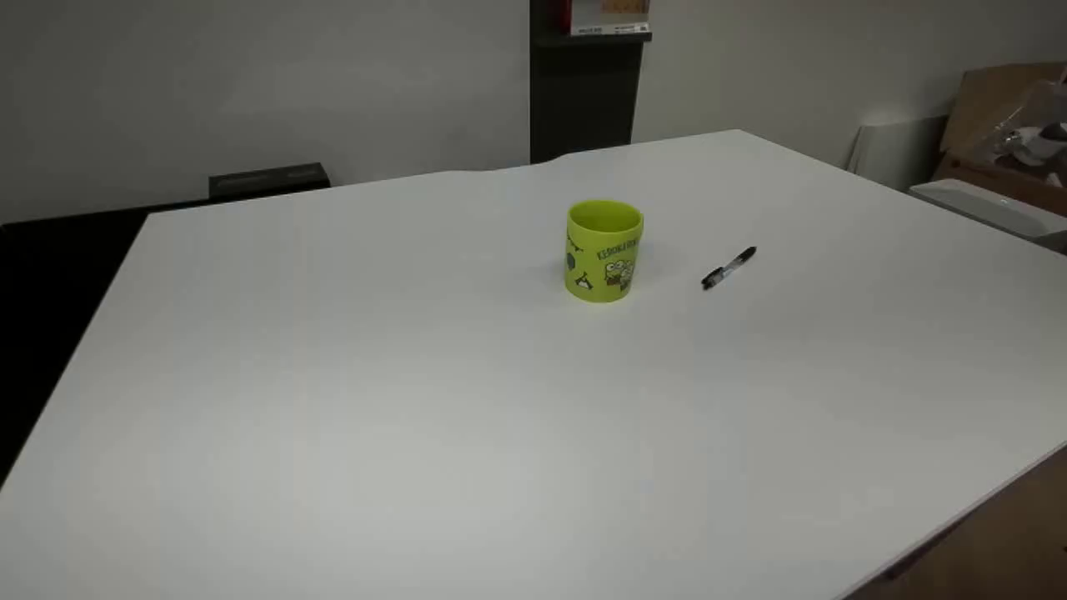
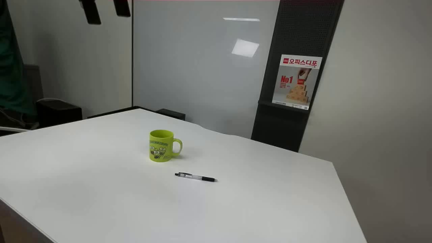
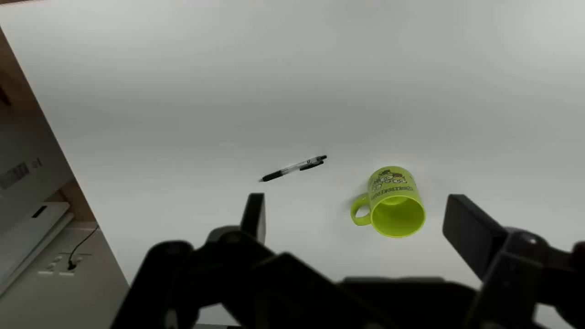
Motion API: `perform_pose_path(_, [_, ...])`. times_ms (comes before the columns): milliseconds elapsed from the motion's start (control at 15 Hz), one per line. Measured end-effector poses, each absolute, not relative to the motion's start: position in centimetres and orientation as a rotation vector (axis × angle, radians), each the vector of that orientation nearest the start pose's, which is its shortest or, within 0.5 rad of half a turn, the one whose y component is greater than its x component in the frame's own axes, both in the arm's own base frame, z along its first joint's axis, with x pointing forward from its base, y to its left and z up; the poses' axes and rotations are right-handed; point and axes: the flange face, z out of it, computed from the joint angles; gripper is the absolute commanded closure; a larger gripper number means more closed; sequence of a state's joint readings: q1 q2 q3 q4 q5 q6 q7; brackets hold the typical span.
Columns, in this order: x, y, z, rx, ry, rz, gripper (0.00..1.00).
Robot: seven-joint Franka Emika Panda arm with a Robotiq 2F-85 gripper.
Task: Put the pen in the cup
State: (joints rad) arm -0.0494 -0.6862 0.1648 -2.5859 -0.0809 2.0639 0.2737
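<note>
- Pen lies flat on the surface, inboard of every edge, its tip aimed roughly at the edge that leaves the corner beside the dark column.
- Cup stands upright, near the pen, not touching it; it sits closer than the pen to the wall-side corner farther from that column. Nothing is visible inside its mouth.
- Fingers are spread wide and have hold of nothing; in an exterior view they hang at the top, well above surface level and well apart from both things.
- Step in hand, as judged: approach to the pen, ahead of any grasp. Placing is not yet begun.
- Next move, as judged: carry the fingers over the pen, then down almost to the surface, the barrel being thin.
- In the wrist view the pen's length runs roughly along the line joining the fingers, so a wrist turn seems needed for them to close across the barrel.
- After that, probably: lift above the cup's rim, bring the pen toward upright, release over the mouth.
- Count: pen, one; cup, one, with one handle; fingers, two; surface, one; dark column, one; poster, one, on the column.
</note>
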Motion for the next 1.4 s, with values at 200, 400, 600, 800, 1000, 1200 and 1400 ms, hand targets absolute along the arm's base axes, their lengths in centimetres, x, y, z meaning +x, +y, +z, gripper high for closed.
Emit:
perform_pose_path(200, [35.7, 4.0, 49.0, -3.266, 0.252, -0.304, 0.0])
perform_pose_path(400, [35.7, 4.0, 49.0, -3.266, 0.252, -0.304, 0.0])
perform_pose_path(600, [35.7, 4.0, 49.0, -3.266, 0.252, -0.304, 0.0])
perform_pose_path(800, [35.7, 4.0, 49.0, -3.266, 0.252, -0.304, 0.0])
perform_pose_path(1000, [35.9, 3.7, 48.8, -3.262, 0.276, -0.3, 0.0])
perform_pose_path(1200, [37.2, 1.6, 47.4, -3.253, 0.437, -0.29, 0.0])
perform_pose_path(1400, [39.5, -2.1, 44.0, -3.253, 0.658, -0.246, 0.0])
